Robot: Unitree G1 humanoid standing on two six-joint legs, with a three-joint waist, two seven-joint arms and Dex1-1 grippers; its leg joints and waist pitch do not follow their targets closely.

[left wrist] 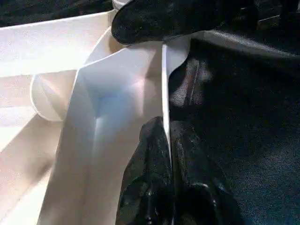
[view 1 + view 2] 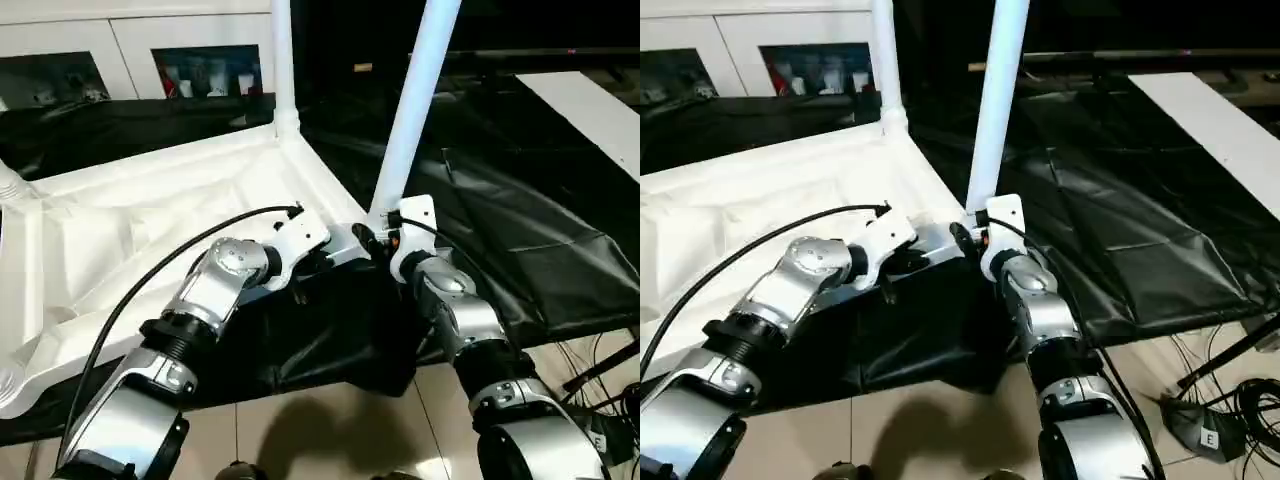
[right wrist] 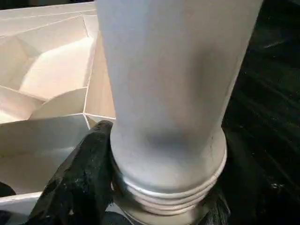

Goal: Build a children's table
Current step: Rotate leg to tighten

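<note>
Left eye view first: the tabletop (image 2: 150,220) lies upside down on a surface draped in black sheeting (image 2: 520,240), ribs facing up. One leg (image 2: 283,60) stands upright in the far corner socket of the tabletop, and a second leg (image 2: 415,100) rises at a slight tilt from the near corner, right by the right claw (image 2: 385,232). That tilt is my worry: if the leg isn't square to the socket, pushing or twisting it could cross the threads or jam it halfway.

Right eye view shows the same setup, with the white cabinet (image 2: 770,55) behind the tabletop and floor tiles below its near edge.

Left wrist view: the left claw (image 1: 166,140) is clenched on the thin rim of the tabletop (image 1: 117,112), pinching the wall near the corner. It's a skinny edge to hold, so the top could slip or flex if the leg gets torqued hard.

Right wrist view: the right claw's finger (image 3: 89,164) wraps the base of the second leg (image 3: 173,84), grasping it just above its ribbed threaded end (image 3: 168,192), which sits at the socket but doesn't look fully seated. All plain white plastic, smooth and slippery-looking.
</note>
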